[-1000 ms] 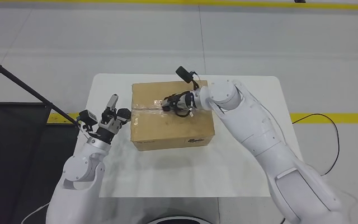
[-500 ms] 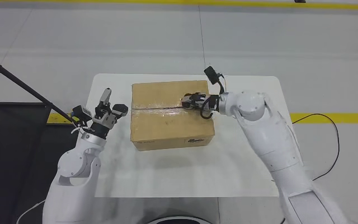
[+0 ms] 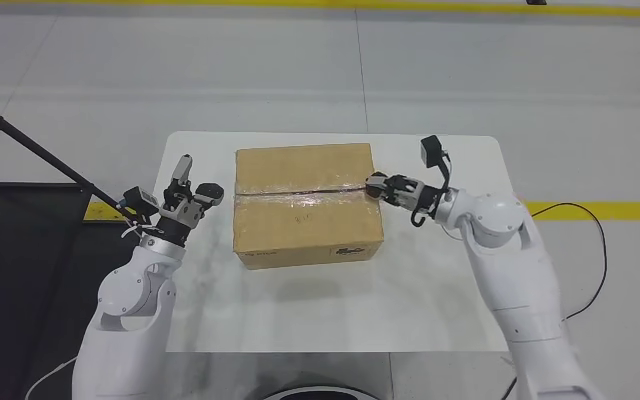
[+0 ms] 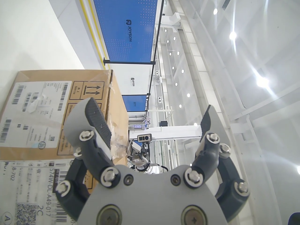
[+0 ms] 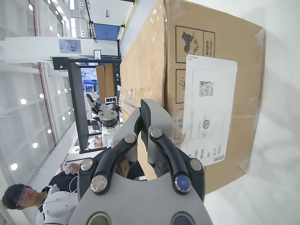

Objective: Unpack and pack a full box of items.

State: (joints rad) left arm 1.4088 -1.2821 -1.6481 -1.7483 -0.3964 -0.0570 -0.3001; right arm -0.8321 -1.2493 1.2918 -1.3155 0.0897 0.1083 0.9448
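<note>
- The box (image 3: 305,205) stood in the middle of the table (image 3: 440,300), nearer the far edge, with its long side across the robot's front.
- Both top flaps lay closed and flat, so the contents were hidden.
- The box was plain brown corrugated cardboard, rectangular, with sharp corners.
- Clear glossy tape (image 3: 300,197) ran along the centre seam where the flaps met, and it was wrinkled in places.
- A white printed label (image 5: 208,108) was stuck on the end face nearest the right arm. The left wrist view showed further white labels on the opposite end.
- The table top was white, smooth and rectangular with rounded corners.
- The right gripper (image 3: 376,186) was at the right end of the seam, level with the box's top edge. Its ribbed black pads were pressed together, with nothing visible between them.
- The left gripper (image 4: 150,108) was beside the left end of the box, apart from it, with its fingers spread wide and nothing between them.
- Change: one second earlier the right gripper was over the middle of the seam. It had since travelled along the seam to the right end.
- Change: the left gripper had drawn slightly further from the box.
- The box had not shifted.
</note>
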